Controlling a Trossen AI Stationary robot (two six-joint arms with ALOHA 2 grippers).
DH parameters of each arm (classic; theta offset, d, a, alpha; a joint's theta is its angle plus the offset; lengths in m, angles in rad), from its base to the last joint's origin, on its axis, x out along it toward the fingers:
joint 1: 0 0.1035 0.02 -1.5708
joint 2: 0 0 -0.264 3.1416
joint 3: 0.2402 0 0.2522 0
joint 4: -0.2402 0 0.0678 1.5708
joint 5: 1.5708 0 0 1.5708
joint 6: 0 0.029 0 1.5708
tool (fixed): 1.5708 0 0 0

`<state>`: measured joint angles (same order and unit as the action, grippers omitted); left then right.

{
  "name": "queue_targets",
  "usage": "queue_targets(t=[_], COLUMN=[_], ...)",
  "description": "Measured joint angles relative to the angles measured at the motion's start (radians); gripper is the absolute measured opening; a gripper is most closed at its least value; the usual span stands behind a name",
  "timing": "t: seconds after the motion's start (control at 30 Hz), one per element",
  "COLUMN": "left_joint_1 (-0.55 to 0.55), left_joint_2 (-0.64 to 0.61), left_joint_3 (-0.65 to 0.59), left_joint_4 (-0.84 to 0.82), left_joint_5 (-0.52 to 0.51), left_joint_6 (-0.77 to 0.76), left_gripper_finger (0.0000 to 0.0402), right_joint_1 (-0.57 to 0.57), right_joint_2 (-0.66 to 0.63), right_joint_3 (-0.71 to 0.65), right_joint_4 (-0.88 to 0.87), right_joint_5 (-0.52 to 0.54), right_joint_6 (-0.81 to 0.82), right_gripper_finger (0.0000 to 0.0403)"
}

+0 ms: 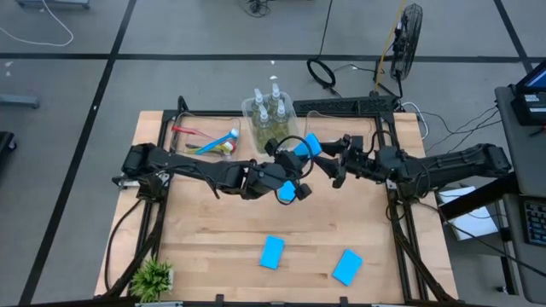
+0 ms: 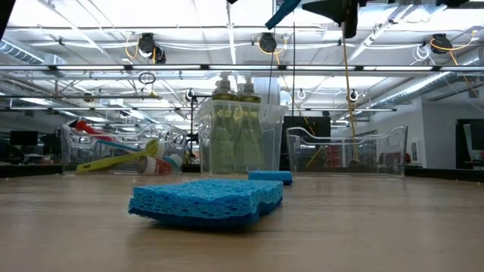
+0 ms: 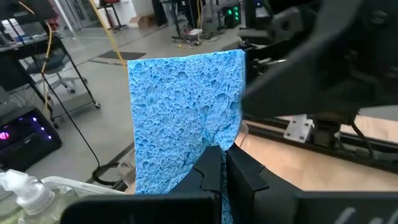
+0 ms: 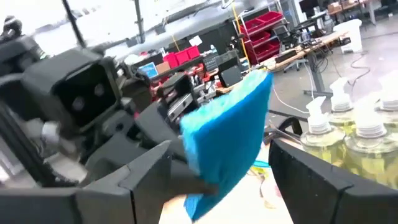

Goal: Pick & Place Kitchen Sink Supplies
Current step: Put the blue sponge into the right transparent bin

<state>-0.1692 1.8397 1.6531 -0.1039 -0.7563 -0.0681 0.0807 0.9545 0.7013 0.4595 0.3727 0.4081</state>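
Sponge is mid-handover: left gripper pinches it aloft, right gripper fingers spread around it. Next, I judge, the right must close before the left releases.

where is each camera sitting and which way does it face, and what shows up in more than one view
High view: above the table, looking down; both arms, left gripper shut on a sponge, right gripper open beside it.
Low view: table height, facing the bins; arms barely show at top.
Left wrist view: along its fingers, pinching the sponge.
Right wrist view: between its open fingers, facing the sponge.
Shared: the held sponge; soap bottles.
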Motion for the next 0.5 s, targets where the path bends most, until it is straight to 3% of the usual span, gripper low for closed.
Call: queue_targets(t=[0.3,0.5], left_joint_1=[-0.001,0.000], left_joint_2=[0.006,0.006], left_joint_3=[0.000,0.000], left_joint_4=[-0.013,-0.025], left_joint_5=[-0.005,-0.008], left_joint_6=[0.006,0.011], left_gripper_finger=[0.0003,0.0003], right_joint_1=[-0.003,-0.002], right_joint_2=[0.063,0.081], right_joint_3=[-0.001,-0.001], right_joint_4=[0.089,0.104], right_joint_5=[0.078,0.103], right_joint_6=[0.057,0.085], right_gripper_finger=[0.0250,0.0196])
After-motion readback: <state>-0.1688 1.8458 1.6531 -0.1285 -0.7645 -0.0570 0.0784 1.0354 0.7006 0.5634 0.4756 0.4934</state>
